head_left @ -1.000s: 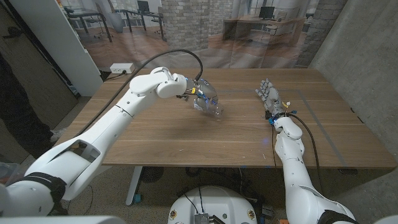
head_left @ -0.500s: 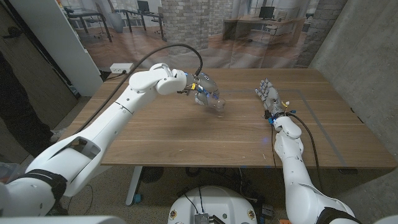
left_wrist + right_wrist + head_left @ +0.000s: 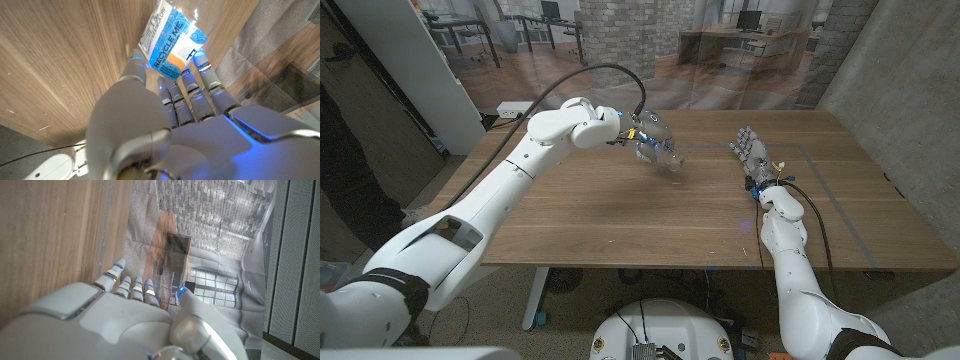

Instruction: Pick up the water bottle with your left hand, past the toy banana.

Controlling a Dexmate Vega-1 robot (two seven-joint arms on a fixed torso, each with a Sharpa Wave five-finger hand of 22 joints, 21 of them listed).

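One left robot hand [image 3: 625, 133] grips the tilted water bottle [image 3: 658, 146] above the table [image 3: 620, 220]; the right robot hand [image 3: 752, 155] waits empty, fingers apart.

Readable text, one item. Water bottle [image 3: 172, 42], clear plastic, held in the left hand [image 3: 165, 125] above the wooden table [image 3: 60, 65]: a blue patterned label [image 3: 167, 50] wraps its body and carries the words "RECYCLE ME" in dark capitals, plain in the left wrist view. A white panel at the label's edge bears fine print too small to read, and an orange patch beside the blue shows no legible wording. In the head view the same label [image 3: 658, 148] shows as a blue band only, its lettering too small to make out.
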